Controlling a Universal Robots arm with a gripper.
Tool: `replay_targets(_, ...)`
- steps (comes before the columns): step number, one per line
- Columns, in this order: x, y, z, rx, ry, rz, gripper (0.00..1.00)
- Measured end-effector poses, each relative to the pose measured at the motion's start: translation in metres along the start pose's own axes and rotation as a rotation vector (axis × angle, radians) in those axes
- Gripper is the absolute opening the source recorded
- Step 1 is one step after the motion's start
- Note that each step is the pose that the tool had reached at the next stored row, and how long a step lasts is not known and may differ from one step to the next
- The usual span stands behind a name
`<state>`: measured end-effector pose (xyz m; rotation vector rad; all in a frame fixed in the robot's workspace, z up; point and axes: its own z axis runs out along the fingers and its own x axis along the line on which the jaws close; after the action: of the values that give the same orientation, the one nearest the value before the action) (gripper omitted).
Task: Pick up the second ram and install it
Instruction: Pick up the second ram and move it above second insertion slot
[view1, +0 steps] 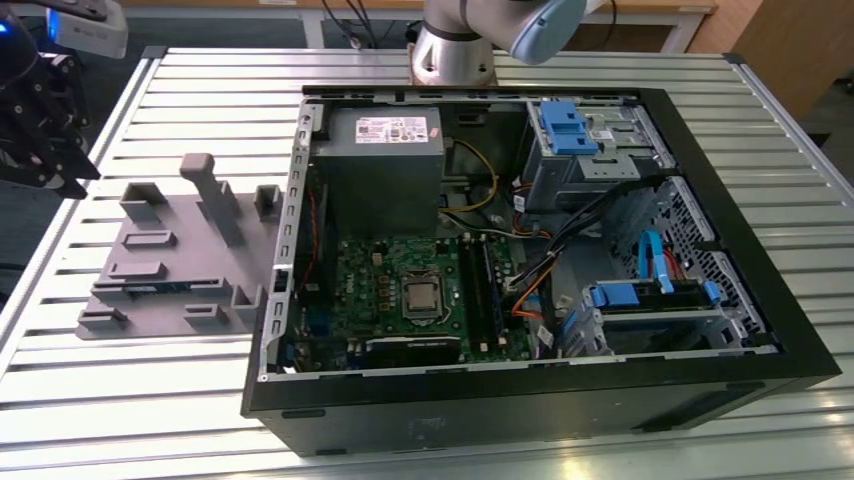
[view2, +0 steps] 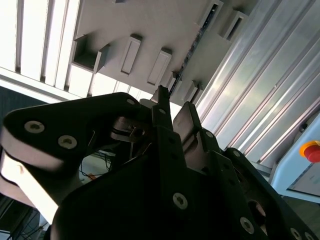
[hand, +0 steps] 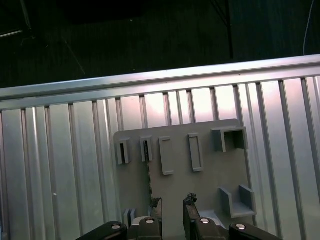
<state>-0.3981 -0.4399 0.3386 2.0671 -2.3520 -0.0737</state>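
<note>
Above grey fixture on slatted table, gripper hovers with fingers apart, nothing between them. Edge-up in fixture slot stands second ram, near one fingertip, untouched. I judge it light, stiff, thin, fragile; chips and contacts mark easily. I'd pinch flat faces mid top edge, clear of contact edge
</note>
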Motion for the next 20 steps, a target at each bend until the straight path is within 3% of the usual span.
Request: replay_targets(20, 0.0003, -0.0004, 0.0093, 0.0001, -0.0001, -0.002, 0.31)
